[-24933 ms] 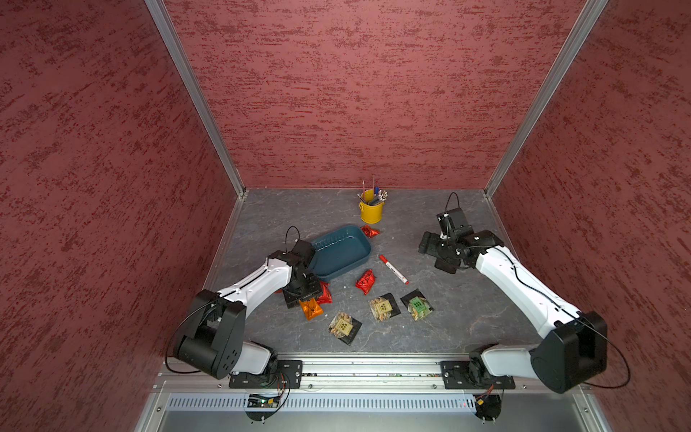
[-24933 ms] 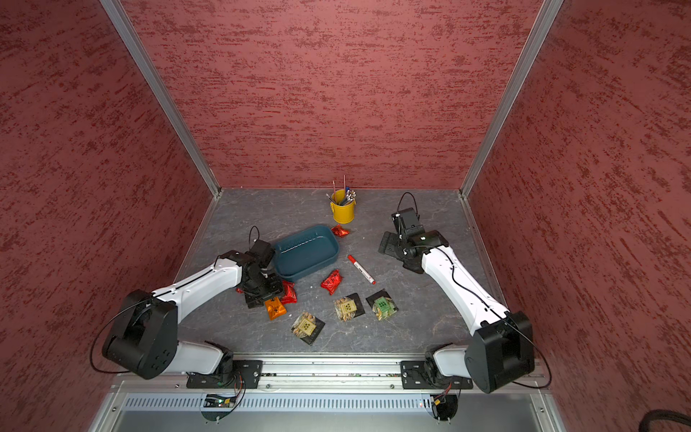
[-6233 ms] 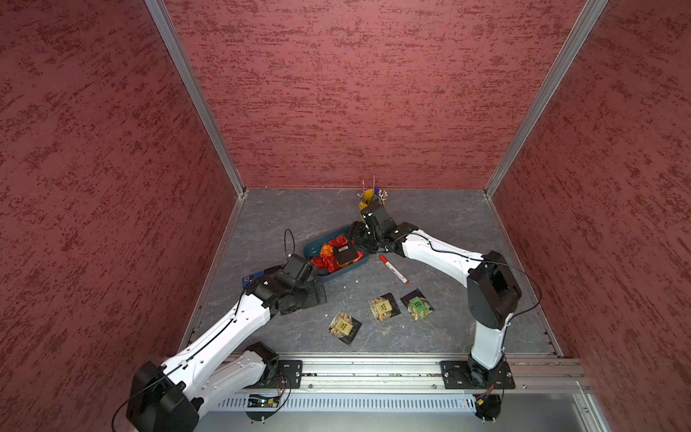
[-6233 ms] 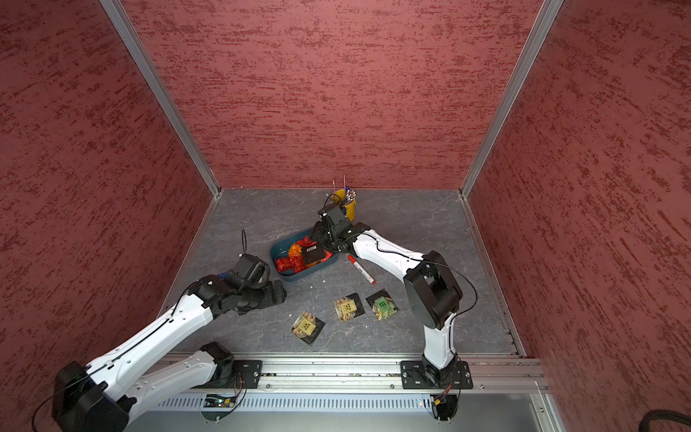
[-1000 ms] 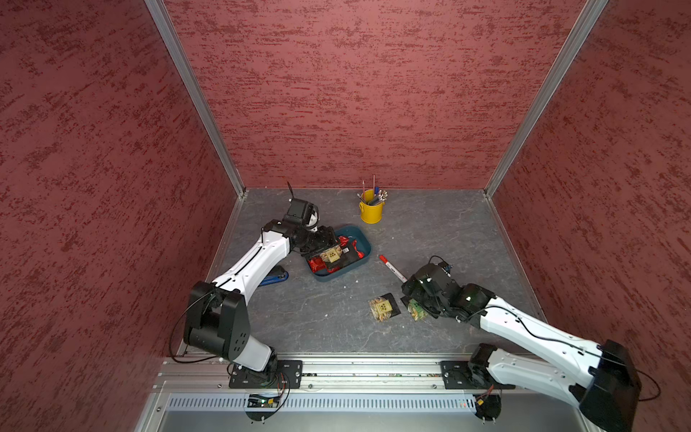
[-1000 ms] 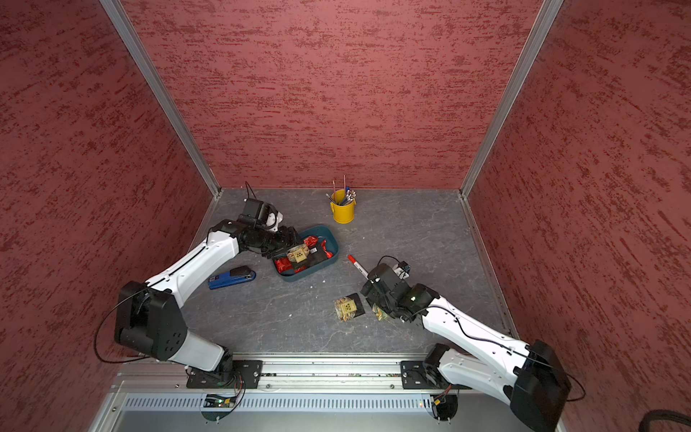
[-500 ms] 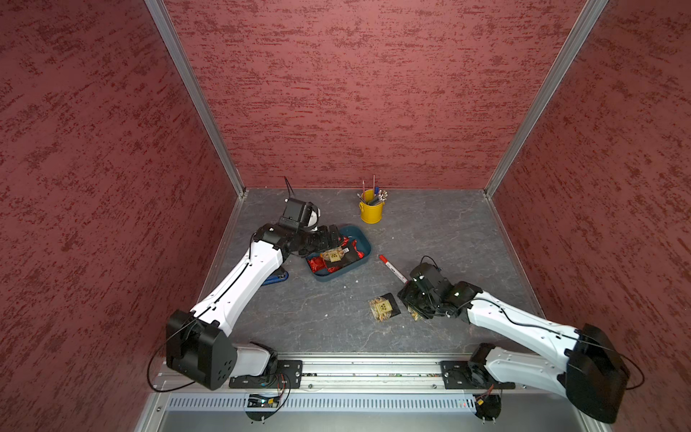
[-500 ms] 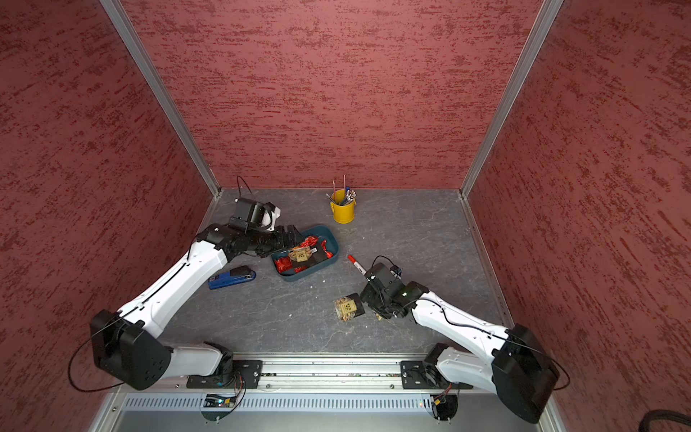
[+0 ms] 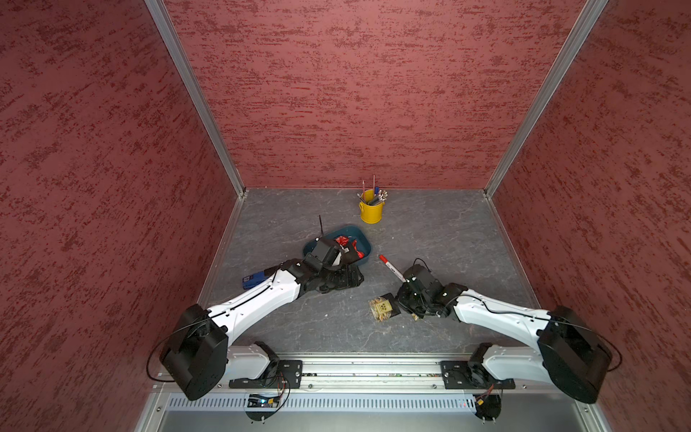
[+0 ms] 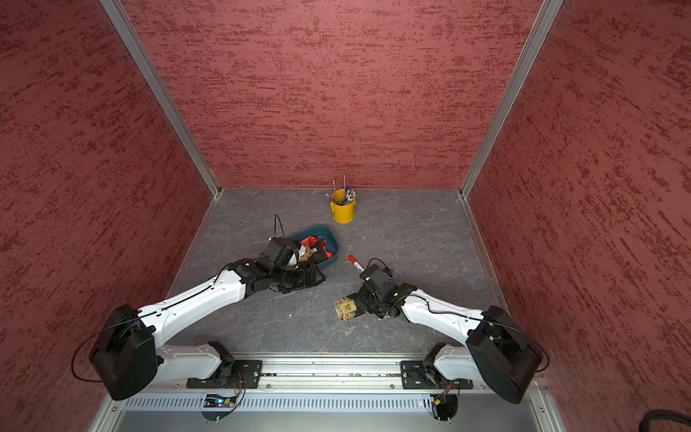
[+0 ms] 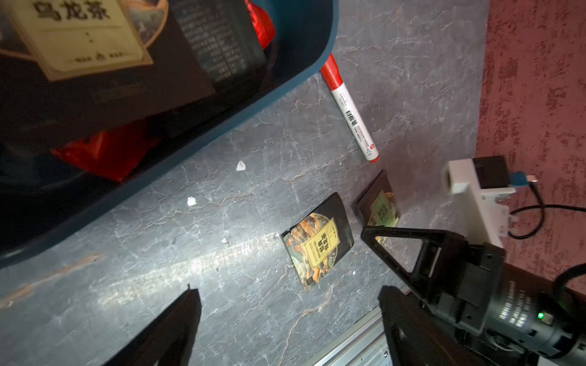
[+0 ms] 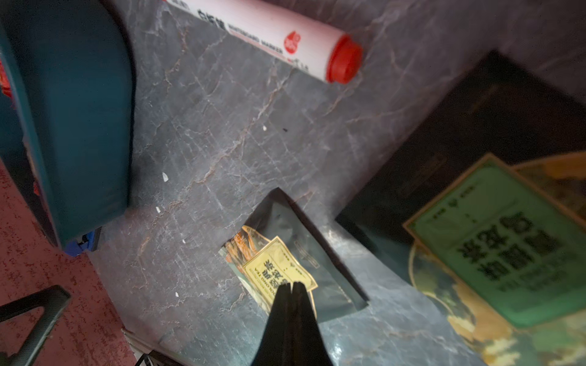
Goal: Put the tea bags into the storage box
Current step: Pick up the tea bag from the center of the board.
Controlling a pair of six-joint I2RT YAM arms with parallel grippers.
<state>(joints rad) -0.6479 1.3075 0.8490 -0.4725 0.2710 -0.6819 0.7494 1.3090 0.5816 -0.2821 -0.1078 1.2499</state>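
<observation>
right gripper (image 12: 290,286) clenching empty beside the green-label sachet (image 12: 501,237), left gripper (image 9: 351,278) hanging open by the storage box (image 12: 79,111)

the right gripper is sitting low over the table (image 9: 430,232) with its jaws pressing tight together. in the right wrist view no packet is showing between the tips. the green-label sachet is leaning up on one edge just beside that gripper, its label facing the gripper. whether a finger is touching it i cannot tell. the tan-label sachet (image 11: 318,247) is lying flat on the table just beside the green one, on the side toward the left arm. both are lying outside the storage box, apart from it.

the left gripper is hovering at the near edge of the storage box with its jaws spreading wide and gripping nothing. the box is sitting left of the table's middle and is holding red foil packets (image 9: 342,241), a cream-label sachet (image 11: 79,35) and a dark packet beside it.

the marker pen (image 11: 352,111) is lying on the table between the box and the right gripper, its red cap pointing at the box and ending just beside the box wall. the yellow bucket (image 9: 371,213) is standing behind the box, near the back wall. the blue stapler-like object (image 9: 254,278) is lying beside the left arm, on the side away from the right arm.
</observation>
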